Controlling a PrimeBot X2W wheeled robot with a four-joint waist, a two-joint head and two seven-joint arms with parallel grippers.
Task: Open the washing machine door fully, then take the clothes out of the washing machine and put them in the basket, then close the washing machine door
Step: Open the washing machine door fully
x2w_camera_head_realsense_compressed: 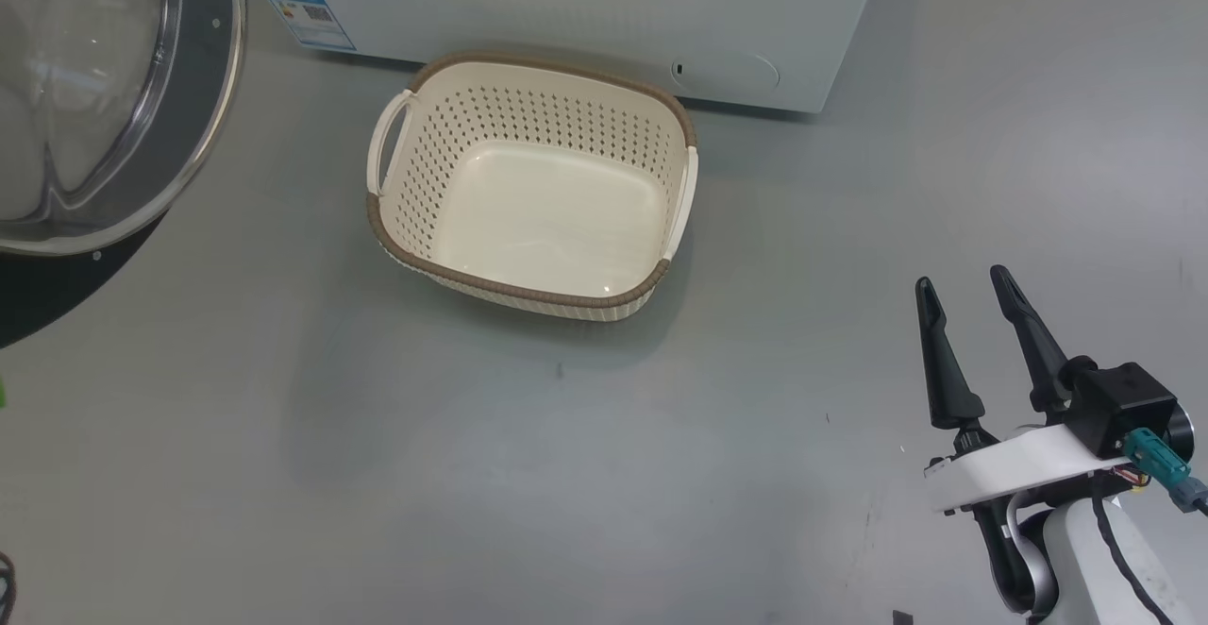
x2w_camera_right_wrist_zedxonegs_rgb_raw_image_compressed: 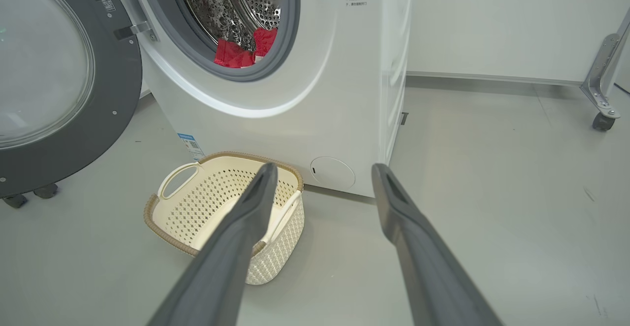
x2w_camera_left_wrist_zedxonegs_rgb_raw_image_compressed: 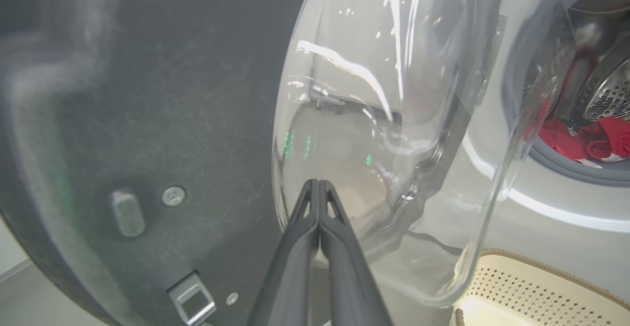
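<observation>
Right wrist view is showing me the washing machine (x2w_camera_right_wrist_zedxonegs_rgb_raw_image_compressed: pixel 344 94), door (x2w_camera_right_wrist_zedxonegs_rgb_raw_image_compressed: pixel 113 119) hanging wide open, the basket (x2w_camera_right_wrist_zedxonegs_rgb_raw_image_compressed: pixel 246 155) sitting just before it, the clothes (x2w_camera_right_wrist_zedxonegs_rgb_raw_image_compressed: pixel 231 55) lying in the drum (x2w_camera_right_wrist_zedxonegs_rgb_raw_image_compressed: pixel 256 1). My right gripper (x2w_camera_right_wrist_zedxonegs_rgb_raw_image_compressed: pixel 322 168) is spreading wide; my left gripper (x2w_camera_left_wrist_zedxonegs_rgb_raw_image_compressed: pixel 319 184) is pressing together beside that door.

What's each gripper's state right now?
Left gripper: closed, holding nothing.
Right gripper: open, empty.

Door (x2w_camera_right_wrist_zedxonegs_rgb_raw_image_compressed: pixel 49 94) wide open, left of the washing machine (x2w_camera_right_wrist_zedxonegs_rgb_raw_image_compressed: pixel 344 94) — red clothes (x2w_camera_right_wrist_zedxonegs_rgb_raw_image_compressed: pixel 241 52) in its drum mouth, cream basket (x2w_camera_right_wrist_zedxonegs_rgb_raw_image_compressed: pixel 197 208) at its foot.
</observation>
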